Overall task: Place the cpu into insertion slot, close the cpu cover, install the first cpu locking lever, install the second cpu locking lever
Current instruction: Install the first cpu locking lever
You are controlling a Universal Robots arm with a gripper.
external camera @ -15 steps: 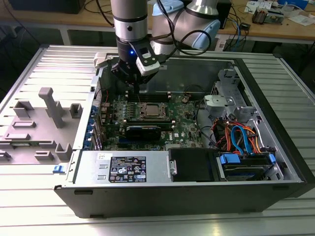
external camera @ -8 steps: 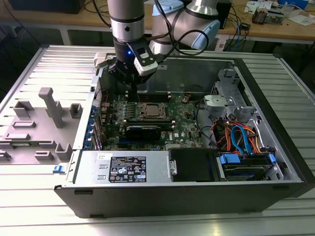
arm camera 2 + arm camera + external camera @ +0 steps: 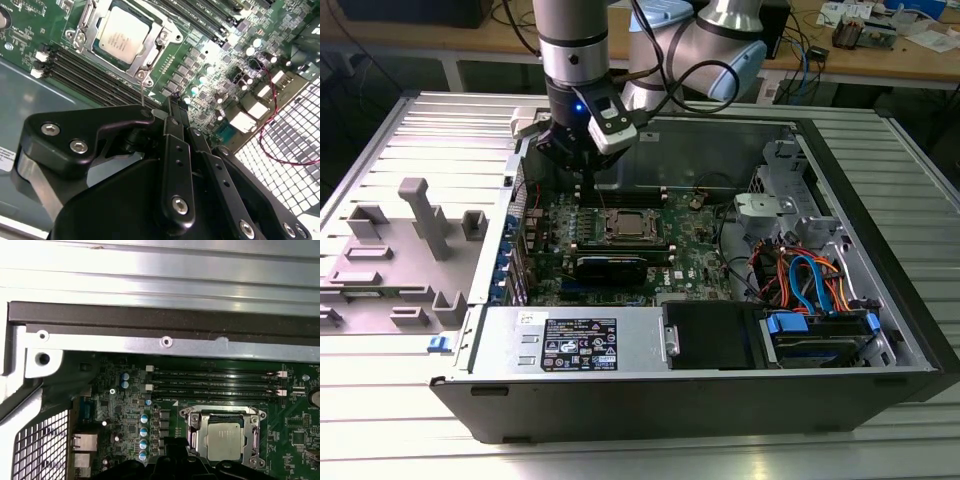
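The cpu point(image 3: 122, 34) lies flat in the insertion slot point(image 3: 625, 226) on the green motherboard, silver top up. The cpu cover point(image 3: 150, 56) is down around it, framing the chip, as the first wrist view also shows at the cpu cover point(image 3: 222, 414) and cpu point(image 3: 226, 440). A thin silver lever rod point(image 3: 142, 94) stands up from the socket's corner, right beside my gripper's black linkage. My gripper point(image 3: 586, 195) hangs just above the board at the socket's corner, on the exterior view's left. Its black fingers point(image 3: 176, 145) run together to a point at the gripper point(image 3: 172, 102), shut, with nothing seen between them.
Long black memory slots point(image 3: 215, 382) run beside the socket. The open case's metal rim point(image 3: 165, 342) and perforated back wall point(image 3: 280, 150) are close by. A black graphics card point(image 3: 610, 265), a drive bay with blue and orange cables point(image 3: 810, 285) and a grey fixture point(image 3: 415, 245) outside the case stand around.
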